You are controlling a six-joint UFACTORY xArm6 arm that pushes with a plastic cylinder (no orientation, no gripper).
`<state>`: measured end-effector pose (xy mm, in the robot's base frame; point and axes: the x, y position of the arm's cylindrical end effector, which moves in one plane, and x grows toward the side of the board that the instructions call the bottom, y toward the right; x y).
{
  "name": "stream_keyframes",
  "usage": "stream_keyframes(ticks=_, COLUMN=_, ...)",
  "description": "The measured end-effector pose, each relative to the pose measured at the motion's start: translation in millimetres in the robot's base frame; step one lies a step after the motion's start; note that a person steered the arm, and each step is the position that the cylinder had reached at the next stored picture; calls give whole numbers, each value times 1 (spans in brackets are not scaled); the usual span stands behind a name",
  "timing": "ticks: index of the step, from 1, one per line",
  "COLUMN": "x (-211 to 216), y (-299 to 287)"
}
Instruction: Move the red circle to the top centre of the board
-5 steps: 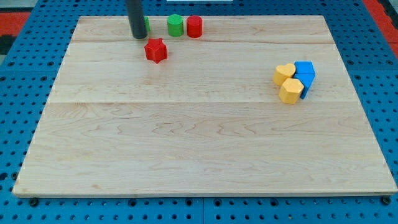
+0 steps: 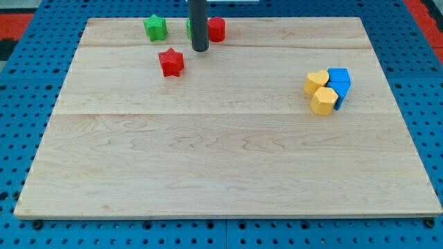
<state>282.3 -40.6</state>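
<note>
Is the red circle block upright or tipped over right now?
Upright: the red circle block stands on the wooden board, round top face up, near the top edge. My tip sits just below-left of it.

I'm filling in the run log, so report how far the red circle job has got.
Done: the red circle already sits near the board's top edge, roughly at centre, perhaps slightly to the view's left. In hand: my tip rests just below-left of it, in front of the green circle, which the rod mostly hides. Left: at most a small nudge toward the view's right.
</note>
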Motion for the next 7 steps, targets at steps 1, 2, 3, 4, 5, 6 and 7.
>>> stream_keyframes(ticks=1, x=-13, y=64)
stream_keyframes(ticks=2, x=-71, y=124)
stream_keyframes(ticks=3, x=-89, y=99)
stream_keyframes(ticks=4, x=-89, y=16)
stream_keyframes(ticks=5, x=-90, y=-9)
stream_keyframes(ticks=6, x=-86, y=9)
stream_keyframes(ticks=7, x=-85, y=-2)
